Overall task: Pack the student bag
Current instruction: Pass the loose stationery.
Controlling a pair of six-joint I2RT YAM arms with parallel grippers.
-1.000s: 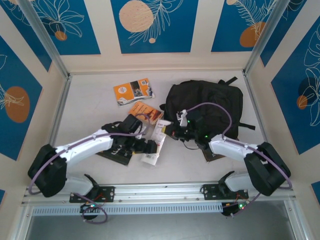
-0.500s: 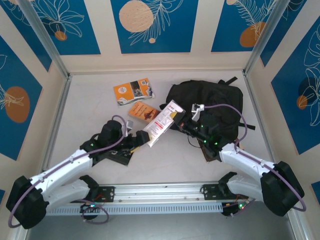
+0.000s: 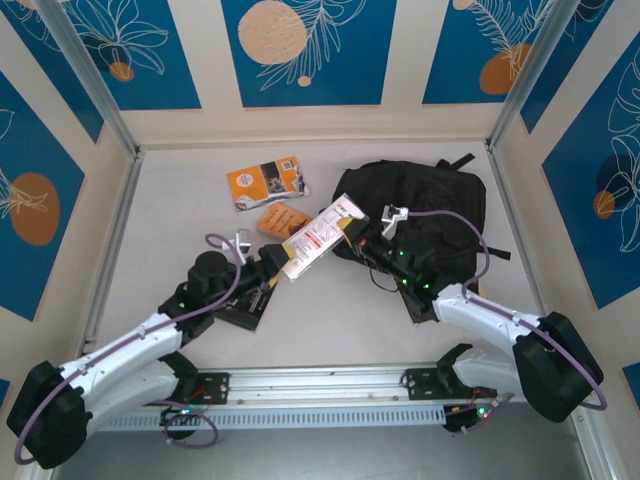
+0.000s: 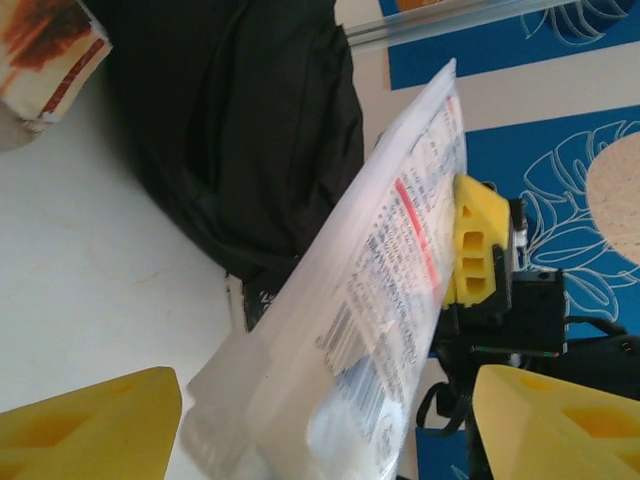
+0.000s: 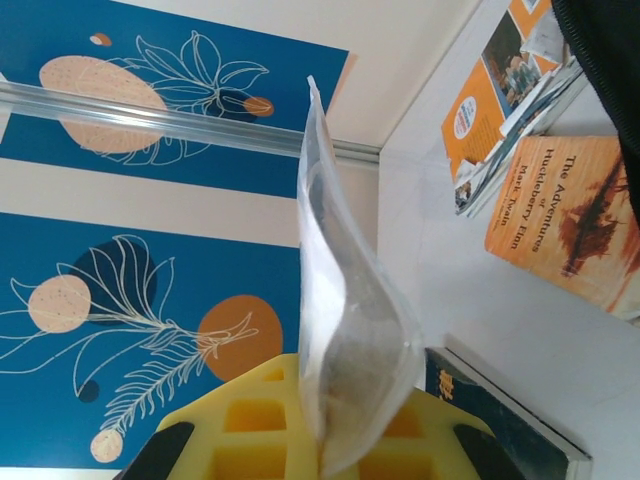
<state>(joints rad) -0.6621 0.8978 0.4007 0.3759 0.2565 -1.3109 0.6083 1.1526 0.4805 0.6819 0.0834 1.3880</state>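
Robot test cell in a lab, not a lived-in room: a plain white bench (image 3: 180,210) is boxed on three sides by cream wall panels (image 3: 300,50) printed with blue leaf-and-orange-disc patterns, with bare aluminium posts (image 3: 90,80) running up the upper left and upper right corners. Along the bottom edge of the top view, a slotted aluminium rail (image 3: 320,383) carries two white robot arms, left arm (image 3: 130,345) and right arm (image 3: 490,315), bolted side by side. Exposed purple cable (image 3: 455,225) loops along each arm, and green indicator lights glow on the hardware.
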